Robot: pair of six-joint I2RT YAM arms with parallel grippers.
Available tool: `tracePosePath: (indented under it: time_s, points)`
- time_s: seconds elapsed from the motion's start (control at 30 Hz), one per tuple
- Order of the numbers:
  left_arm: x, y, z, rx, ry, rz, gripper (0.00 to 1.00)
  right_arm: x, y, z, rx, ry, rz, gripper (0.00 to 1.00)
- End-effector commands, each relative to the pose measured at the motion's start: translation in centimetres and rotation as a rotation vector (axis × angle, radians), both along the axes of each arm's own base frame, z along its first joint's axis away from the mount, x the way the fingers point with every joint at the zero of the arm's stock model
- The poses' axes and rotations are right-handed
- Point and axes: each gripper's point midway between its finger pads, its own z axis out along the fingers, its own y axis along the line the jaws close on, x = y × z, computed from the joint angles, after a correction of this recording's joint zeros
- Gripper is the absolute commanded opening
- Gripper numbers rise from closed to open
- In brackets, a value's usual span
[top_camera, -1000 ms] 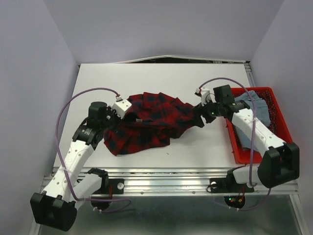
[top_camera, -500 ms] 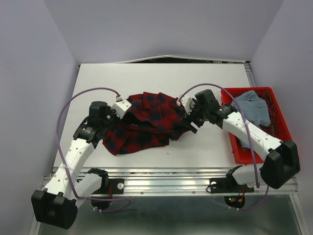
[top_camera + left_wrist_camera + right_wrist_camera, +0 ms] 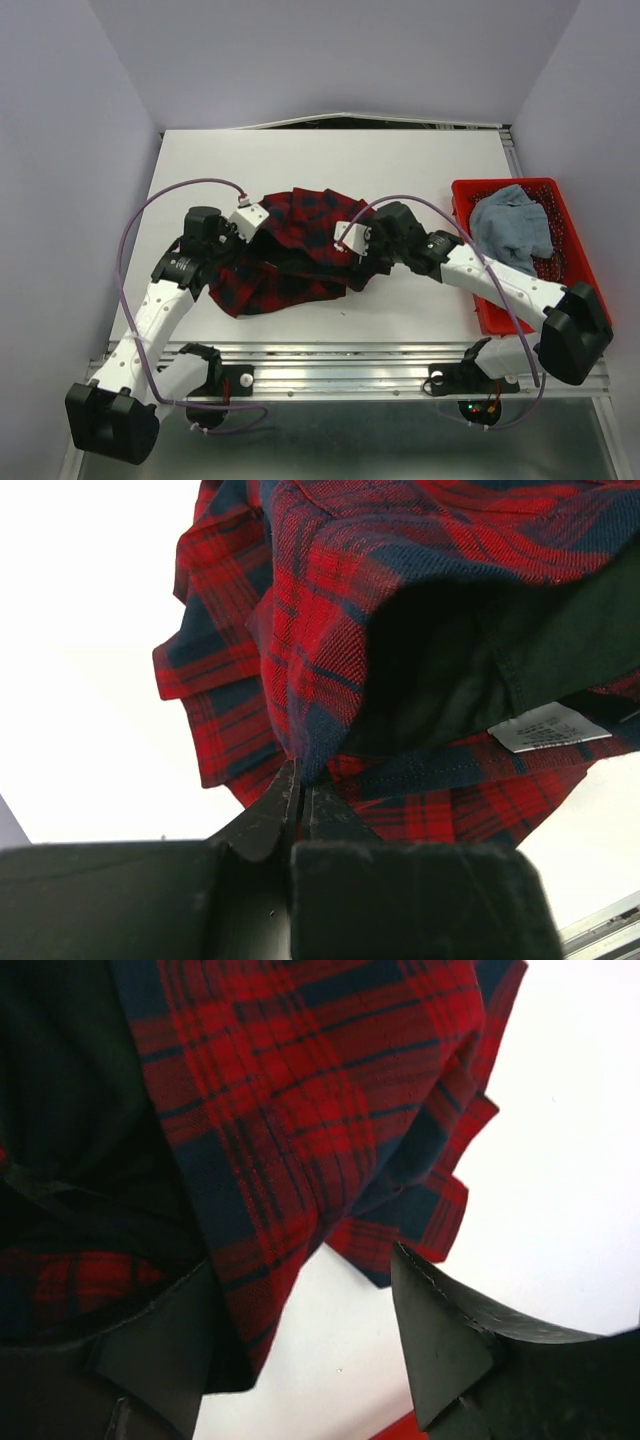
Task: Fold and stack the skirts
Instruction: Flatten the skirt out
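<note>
The red-and-navy plaid skirt [image 3: 300, 240] lies bunched on the white table [image 3: 400, 160]. My left gripper [image 3: 262, 238] is shut on the skirt's left edge, and the left wrist view shows the cloth [image 3: 330, 610] pinched between the closed fingertips [image 3: 298, 775]. My right gripper [image 3: 362, 262] is at the skirt's right edge with its jaws wide apart [image 3: 300, 1260]. The plaid cloth [image 3: 300, 1090] hangs between its fingers. The light blue-grey skirt [image 3: 510, 225] lies crumpled in the red basket [image 3: 505, 183].
The red basket stands at the table's right edge, and a sliver of it shows in the right wrist view [image 3: 400, 1430]. A white label [image 3: 548, 727] shows inside the plaid skirt. Grey walls enclose the table on the left, right and back.
My right gripper has moved left from beside the basket onto the plaid skirt, pushing its right end inward so the skirt is narrower. The left arm has barely moved.
</note>
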Motion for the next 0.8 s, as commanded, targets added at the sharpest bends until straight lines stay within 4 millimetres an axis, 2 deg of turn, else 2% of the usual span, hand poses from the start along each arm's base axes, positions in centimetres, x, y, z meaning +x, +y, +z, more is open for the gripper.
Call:
tracePosePath:
  time_s: [0.0,0.1,0.13,0.17,0.2,0.33,0.37,0.43,0.47,0.5,0.53,0.57,0.6,0.7,0.77]
  points:
    - [0.8,0.4,1.6,-0.004,-0.038,0.031,0.00,2.1,1.6,3.5,0.052,-0.185,0.017,0.67]
    - [1.1,0.6,1.6,-0.005,-0.033,0.054,0.00,2.6,2.3,4.4,0.074,-0.213,0.008,0.40]
    - [1.1,0.6,1.6,-0.006,-0.030,0.066,0.00,3.0,2.5,5.1,0.095,-0.232,-0.011,0.10]
    - [1.4,1.0,1.9,-0.002,-0.034,0.097,0.00,3.8,1.8,5.5,0.100,-0.254,-0.091,0.01]
    - [1.6,1.3,2.0,0.004,-0.039,0.117,0.00,4.3,1.5,5.8,0.106,-0.264,-0.131,0.01]
    - [2.3,3.6,3.8,0.041,-0.120,0.249,0.00,7.6,-3.2,7.8,0.179,-0.275,-0.406,0.01]
    - [2.6,4.7,4.9,0.053,-0.170,0.304,0.00,8.9,-5.9,8.7,0.224,-0.265,-0.535,0.01]
    - [2.8,6.6,7.1,0.044,-0.260,0.418,0.00,9.8,-8.7,10.1,0.298,-0.231,-0.691,0.01]
    - [2.9,7.2,8.3,0.031,-0.299,0.460,0.00,10.6,-11.2,10.5,0.316,-0.227,-0.784,0.01]
    - [2.8,7.9,9.3,0.016,-0.329,0.504,0.00,10.7,-12.3,10.9,0.337,-0.221,-0.837,0.01]
    - [2.7,8.3,11.1,-0.025,-0.383,0.542,0.00,10.5,-13.2,11.1,0.373,-0.202,-0.895,0.01]
    - [2.5,8.3,11.4,-0.041,-0.390,0.554,0.00,10.5,-13.8,11.4,0.394,-0.193,-0.926,0.01]
    - [2.5,8.3,12.4,-0.067,-0.411,0.560,0.00,10.4,-14.2,11.8,0.408,-0.181,-0.954,0.01]
    - [2.2,7.2,13.0,-0.142,-0.390,0.542,0.00,10.1,-14.2,12.7,0.484,-0.149,-1.006,0.01]
    - [2.1,6.3,12.4,-0.170,-0.334,0.515,0.00,10.0,-13.8,12.8,0.511,-0.124,-1.019,0.01]
